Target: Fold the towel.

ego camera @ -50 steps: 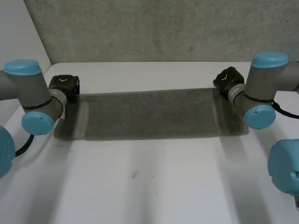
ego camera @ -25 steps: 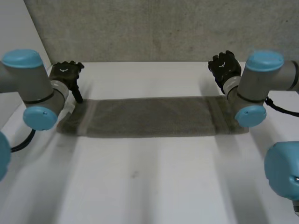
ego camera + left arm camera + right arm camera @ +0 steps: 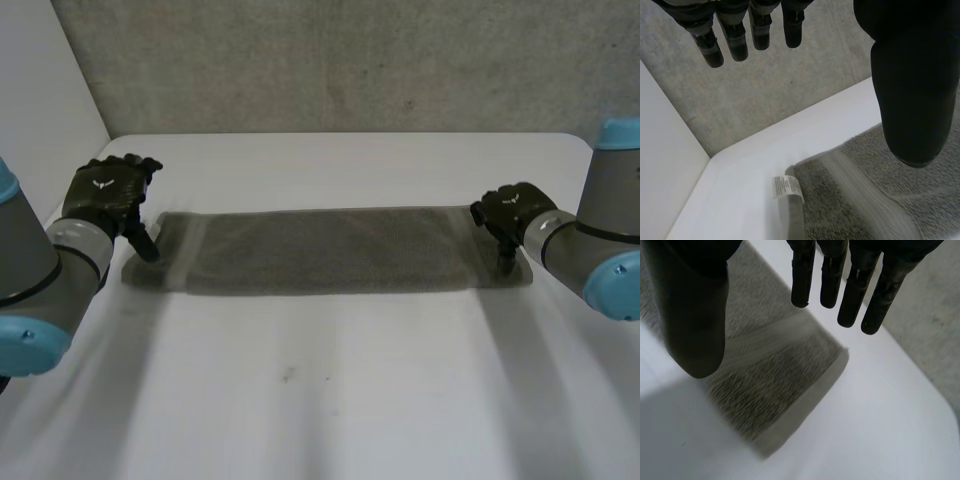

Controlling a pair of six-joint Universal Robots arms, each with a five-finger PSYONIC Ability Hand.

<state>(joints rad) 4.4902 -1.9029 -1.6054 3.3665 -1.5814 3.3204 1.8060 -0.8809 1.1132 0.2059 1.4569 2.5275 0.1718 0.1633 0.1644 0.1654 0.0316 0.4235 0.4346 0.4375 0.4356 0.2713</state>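
Observation:
A grey towel (image 3: 320, 250) lies flat across the white table (image 3: 320, 400) as a long, narrow folded strip. My left hand (image 3: 105, 195) hovers over its left end, open, thumb pointing down toward the cloth and holding nothing. In the left wrist view the fingers (image 3: 735, 35) are straight and the towel's end (image 3: 865, 200) with a white label (image 3: 787, 187) lies below them. My right hand (image 3: 512, 210) hangs open over the right end. The right wrist view shows straight fingers (image 3: 850, 285) and thumb (image 3: 695, 315) above the towel's corner (image 3: 780, 380), apart from it.
A grey concrete wall (image 3: 350, 60) stands behind the table's far edge, and a white wall (image 3: 40, 90) closes the left side. The table's rounded far right corner (image 3: 570, 140) lies beyond the right hand.
Both hands have opened and let go of the towel's far corners, and the left has lifted. The arms have swung outward and nearer, and the towel has settled flat.

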